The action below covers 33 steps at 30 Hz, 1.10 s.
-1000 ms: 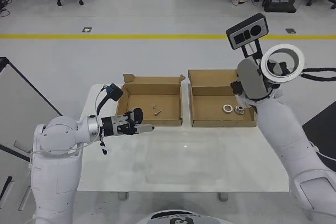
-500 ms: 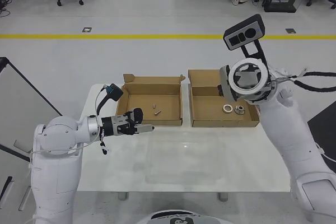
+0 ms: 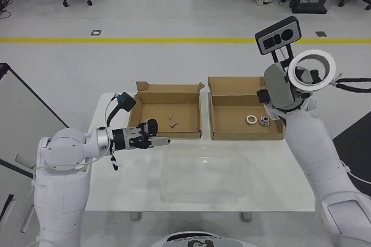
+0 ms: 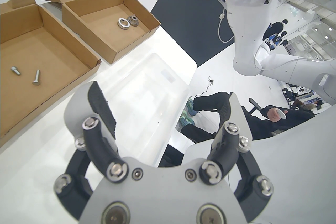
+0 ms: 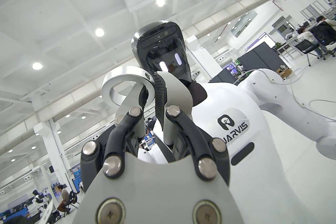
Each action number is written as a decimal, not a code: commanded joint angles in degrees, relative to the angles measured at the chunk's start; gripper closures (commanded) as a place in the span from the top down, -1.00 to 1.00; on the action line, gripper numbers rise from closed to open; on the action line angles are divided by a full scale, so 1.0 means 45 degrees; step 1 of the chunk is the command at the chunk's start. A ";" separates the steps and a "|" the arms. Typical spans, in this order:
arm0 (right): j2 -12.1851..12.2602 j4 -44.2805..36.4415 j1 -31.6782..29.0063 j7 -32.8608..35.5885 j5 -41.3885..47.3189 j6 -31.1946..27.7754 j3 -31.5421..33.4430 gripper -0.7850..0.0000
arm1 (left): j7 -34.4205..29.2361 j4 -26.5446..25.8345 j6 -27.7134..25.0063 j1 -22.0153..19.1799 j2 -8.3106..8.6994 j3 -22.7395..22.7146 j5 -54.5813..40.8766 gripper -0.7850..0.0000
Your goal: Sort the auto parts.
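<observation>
Presently, the right gripper is found clamped on the rim of a large silver metal ring, which is held aloft. From above, the ring is seen near the far right corner of the right-hand brown cardboard box, its open face turned upward.

Two parts are noted on the floor of that box: a small silver washer and, just beside it, a grey flanged bushing.

The left gripper is observed with its fingers spread wide and nothing between them. It is positioned over the white table, close to the near wall of the left-hand brown cardboard box. A short silver bolt and a longer silver bolt are recorded lying near each other, apart, on that box's floor.

The two boxes are set side by side at the table's far edge. A clear plastic tray is noted on the table in front of them.
</observation>
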 commanded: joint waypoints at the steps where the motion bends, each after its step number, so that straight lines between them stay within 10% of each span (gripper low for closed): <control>1: 0.0005 -0.0021 -0.0046 -0.0077 -0.0563 0.0022 0.0144 -1.00 | 0.0000 0.0000 0.0000 0.0000 0.0000 0.0000 0.0001 1.00; 15: 0.0052 -0.0236 -0.0137 -0.0476 -0.3865 0.0086 0.0693 -1.00 | 0.0000 0.0000 0.0000 0.0000 0.0000 0.0000 0.0001 1.00; 33: -0.0303 0.0069 -0.0436 0.0203 -0.0748 0.0718 0.0349 -1.00 | 0.0000 0.0000 0.0000 0.0000 0.0000 0.0000 0.0001 1.00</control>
